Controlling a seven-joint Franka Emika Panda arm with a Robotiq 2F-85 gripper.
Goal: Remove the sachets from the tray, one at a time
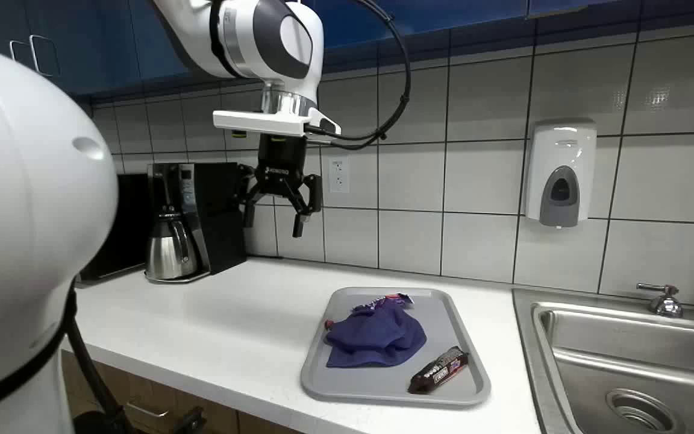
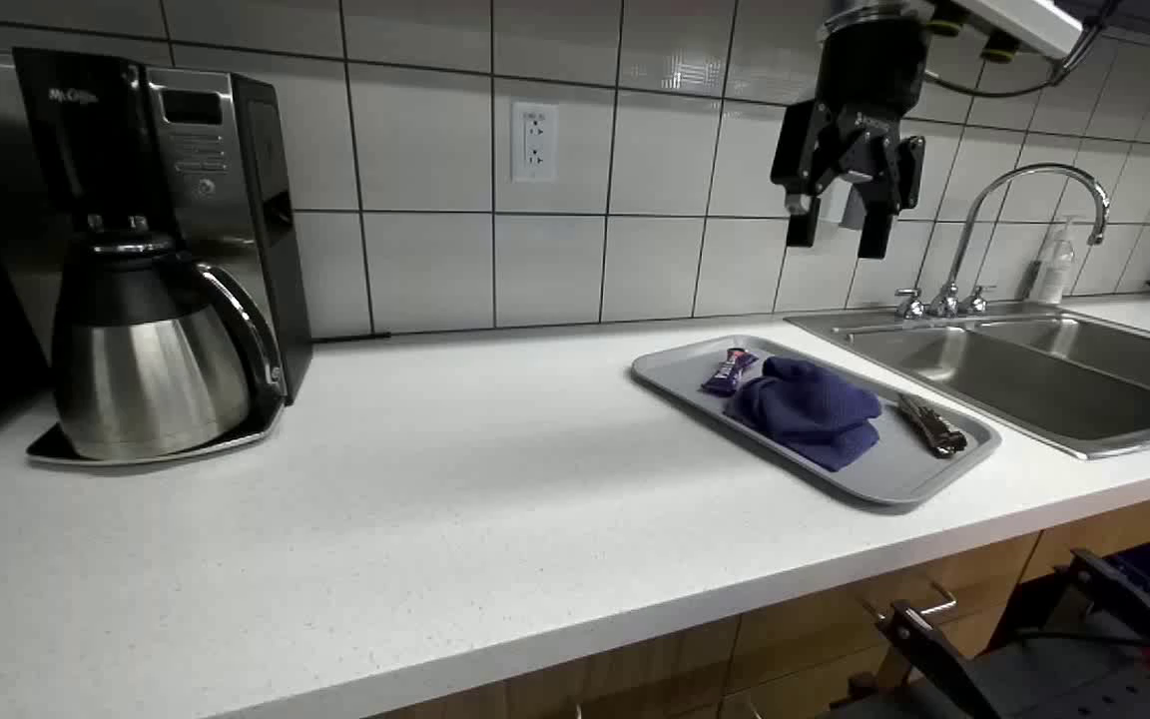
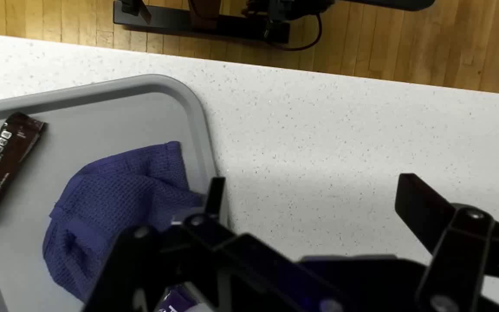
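Note:
The grey tray (image 1: 461, 328) lies on the counter; it also shows in an exterior view (image 2: 902, 469) and in the wrist view (image 3: 137, 119). A brown sachet (image 1: 439, 371) lies near one end of it, also in the wrist view (image 3: 7, 160). A purple sachet (image 1: 378, 303) lies near the other end, also in an exterior view (image 2: 730, 371); in the wrist view only a bit of it (image 3: 176, 300) shows behind the gripper. A small red bit (image 1: 328, 324) peeks out beside the cloth. My gripper (image 1: 273, 221) is open and empty, high above the counter; its fingers (image 3: 311, 188) stand wide apart.
A crumpled blue cloth (image 1: 377, 337) lies on the tray between the sachets. A coffee maker (image 2: 166, 260) with a steel carafe stands at the back of the counter (image 2: 435, 479). A sink (image 1: 636, 361) adjoins the tray's side. A soap dispenser (image 1: 562, 172) hangs on the tiled wall.

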